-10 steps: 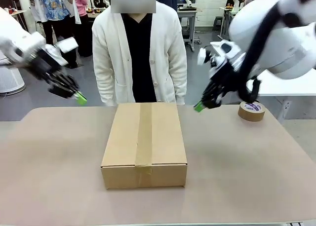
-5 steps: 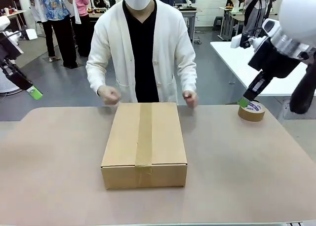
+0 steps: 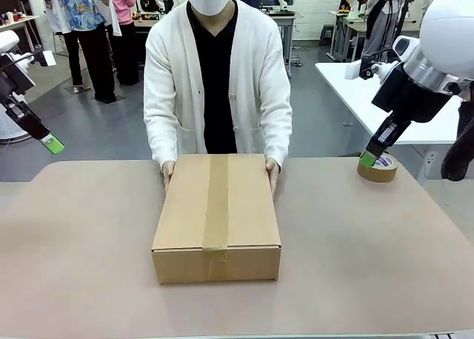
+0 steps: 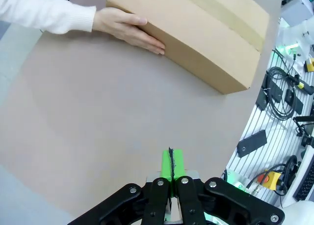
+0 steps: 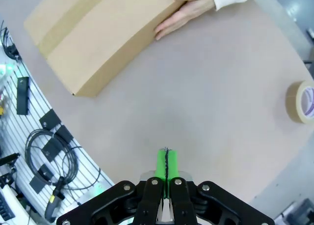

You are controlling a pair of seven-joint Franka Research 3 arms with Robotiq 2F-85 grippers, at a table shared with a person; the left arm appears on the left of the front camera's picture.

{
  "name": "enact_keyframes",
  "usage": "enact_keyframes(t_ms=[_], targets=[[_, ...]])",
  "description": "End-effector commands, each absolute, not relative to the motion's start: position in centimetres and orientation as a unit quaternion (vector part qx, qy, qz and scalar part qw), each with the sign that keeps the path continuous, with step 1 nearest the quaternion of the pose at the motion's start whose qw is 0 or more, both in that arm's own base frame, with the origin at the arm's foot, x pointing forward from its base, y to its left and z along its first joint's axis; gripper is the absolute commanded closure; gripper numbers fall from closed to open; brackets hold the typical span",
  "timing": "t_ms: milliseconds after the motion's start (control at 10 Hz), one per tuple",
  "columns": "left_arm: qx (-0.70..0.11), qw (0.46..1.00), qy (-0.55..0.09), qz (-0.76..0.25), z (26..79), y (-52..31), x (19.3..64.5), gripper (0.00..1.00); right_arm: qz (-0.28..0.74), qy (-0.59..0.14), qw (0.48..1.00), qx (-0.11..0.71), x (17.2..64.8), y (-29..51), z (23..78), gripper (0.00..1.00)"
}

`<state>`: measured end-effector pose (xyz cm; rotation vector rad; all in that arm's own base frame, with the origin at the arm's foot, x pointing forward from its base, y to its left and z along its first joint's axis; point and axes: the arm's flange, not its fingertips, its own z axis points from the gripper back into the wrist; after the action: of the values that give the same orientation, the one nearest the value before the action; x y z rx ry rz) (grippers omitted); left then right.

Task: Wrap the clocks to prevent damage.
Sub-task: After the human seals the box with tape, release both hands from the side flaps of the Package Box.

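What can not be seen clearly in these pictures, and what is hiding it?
- Contents of the cardboard carton: hidden in every view, as the carton is taped shut.
- The person's hands: in the front view the carton's sides hide most of each.
- Print on the tape roll: too small in the front view; the right gripper overlaps it, and the right wrist view's edge cuts the roll.

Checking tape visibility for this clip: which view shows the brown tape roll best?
The front view: the tape roll lies flat on the table's far right, its label too small to read, partly behind the right tool. The right wrist view cuts it off at the picture's edge.
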<state>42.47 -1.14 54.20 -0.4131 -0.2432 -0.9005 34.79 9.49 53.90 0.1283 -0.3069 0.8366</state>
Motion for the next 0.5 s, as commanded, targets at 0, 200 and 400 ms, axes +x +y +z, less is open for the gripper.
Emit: enact_keyframes(t_ms=[0,200,400], targets=[[-0.203,0.866,-0.116,-0.442,54.42,-0.8,42.62,0.99,0.406,-0.154,0.899,0.06,34.93,9.38,54.0,0.99],[-0.203,0.866,-0.116,-0.442,54.42,-0.8,42.62,0.99,0.406,-0.154,0.899,0.06,34.93,9.38,54.0,0.99],[-0.203,0.866,-0.116,-0.442,54.42,-0.8,42.62,0.99,0.406,-0.154,0.899,0.06,34.93,9.38,54.0,0.99]])
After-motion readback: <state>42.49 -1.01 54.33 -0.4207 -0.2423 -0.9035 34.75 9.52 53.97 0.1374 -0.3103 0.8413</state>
